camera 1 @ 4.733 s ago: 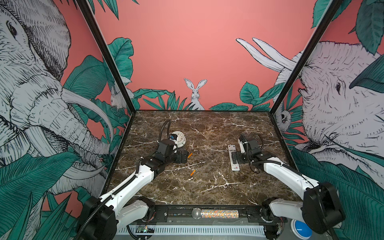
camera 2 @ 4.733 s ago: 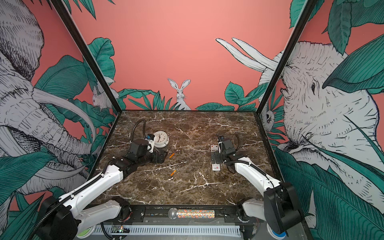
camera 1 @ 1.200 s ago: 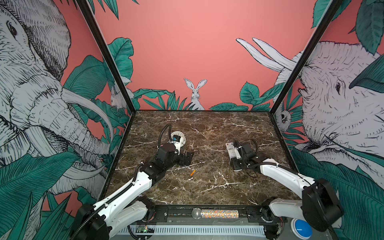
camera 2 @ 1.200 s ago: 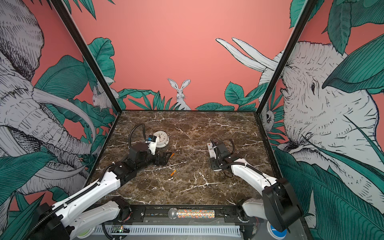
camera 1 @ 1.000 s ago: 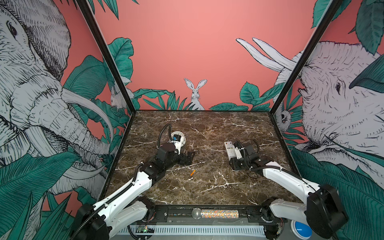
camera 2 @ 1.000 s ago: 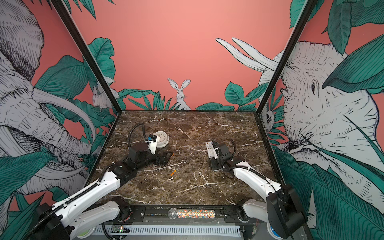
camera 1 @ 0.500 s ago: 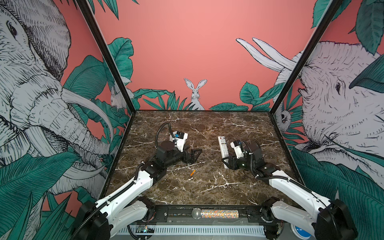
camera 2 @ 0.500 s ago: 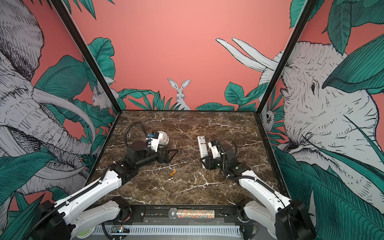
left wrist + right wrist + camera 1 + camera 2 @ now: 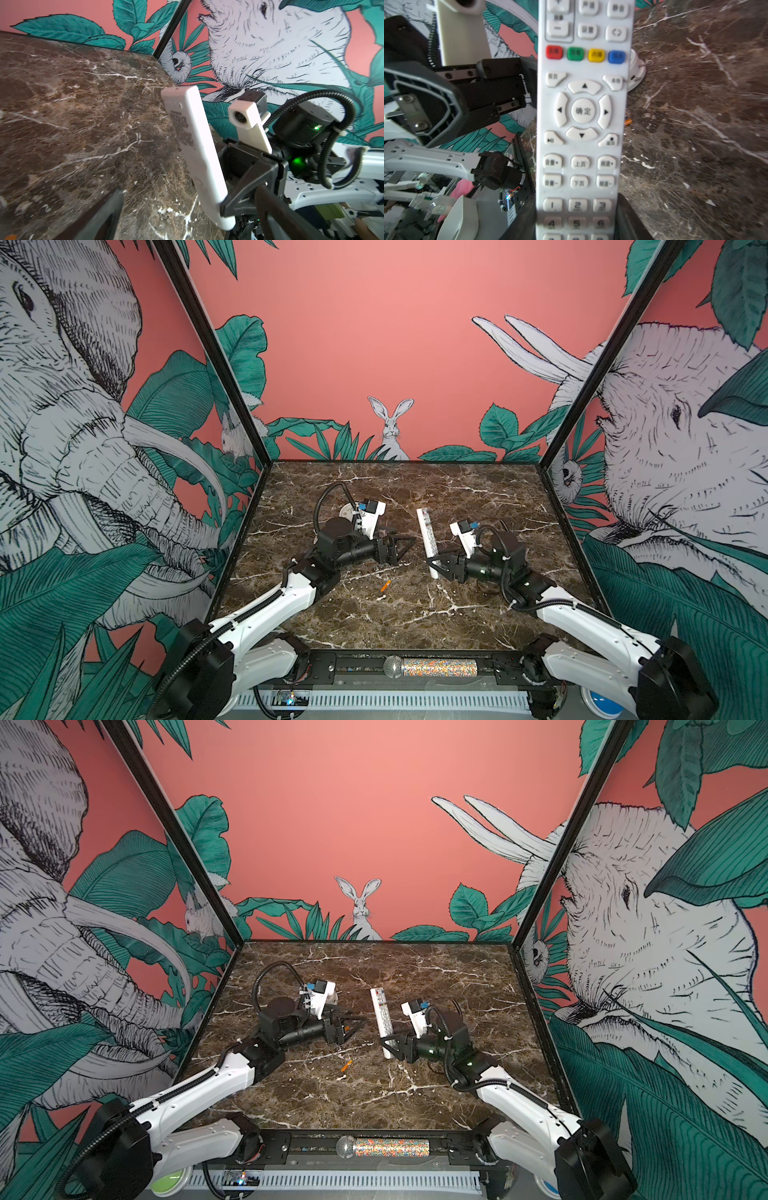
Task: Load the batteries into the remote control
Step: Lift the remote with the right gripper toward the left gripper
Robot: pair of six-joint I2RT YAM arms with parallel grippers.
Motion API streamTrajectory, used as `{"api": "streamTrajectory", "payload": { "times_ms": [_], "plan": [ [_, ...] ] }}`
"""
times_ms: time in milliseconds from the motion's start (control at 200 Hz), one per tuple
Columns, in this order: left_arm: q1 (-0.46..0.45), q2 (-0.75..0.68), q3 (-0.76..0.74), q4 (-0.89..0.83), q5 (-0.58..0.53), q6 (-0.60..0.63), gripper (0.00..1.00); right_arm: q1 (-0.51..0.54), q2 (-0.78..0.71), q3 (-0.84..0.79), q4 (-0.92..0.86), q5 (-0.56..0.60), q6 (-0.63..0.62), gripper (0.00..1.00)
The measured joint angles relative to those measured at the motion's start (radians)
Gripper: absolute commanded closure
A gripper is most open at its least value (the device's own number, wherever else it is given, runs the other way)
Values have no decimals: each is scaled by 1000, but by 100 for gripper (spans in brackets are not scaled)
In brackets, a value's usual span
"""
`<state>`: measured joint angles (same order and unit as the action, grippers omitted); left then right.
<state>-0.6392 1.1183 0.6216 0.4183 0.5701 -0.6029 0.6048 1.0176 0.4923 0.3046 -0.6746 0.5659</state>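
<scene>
White remote control (image 9: 427,535) sat pinched in the right end effector (image 9: 434,562); left end effector (image 9: 405,547) gaped wide open, empty.

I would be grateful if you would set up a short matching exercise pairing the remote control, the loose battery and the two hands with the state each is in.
Things:
1. remote control
2. battery
3. left hand
4. right hand

States:
A. open, holding nothing
B. lying loose on the table
C. shut on the end of a long white thing
D. gripped at one end, standing up

Pairs: 1-D, 2-B, 3-A, 4-C
</scene>
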Motion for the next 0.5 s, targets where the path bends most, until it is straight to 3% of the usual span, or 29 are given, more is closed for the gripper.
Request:
{"api": "streamTrajectory", "payload": {
  "times_ms": [300,500],
  "plan": [
    [-34,6,4,66,79,-25,1,50,2,0,118,-65,37,100],
    [-52,6,12,97,98,-28,6,85,3,1,202,-108,63,100]
  ]
}}
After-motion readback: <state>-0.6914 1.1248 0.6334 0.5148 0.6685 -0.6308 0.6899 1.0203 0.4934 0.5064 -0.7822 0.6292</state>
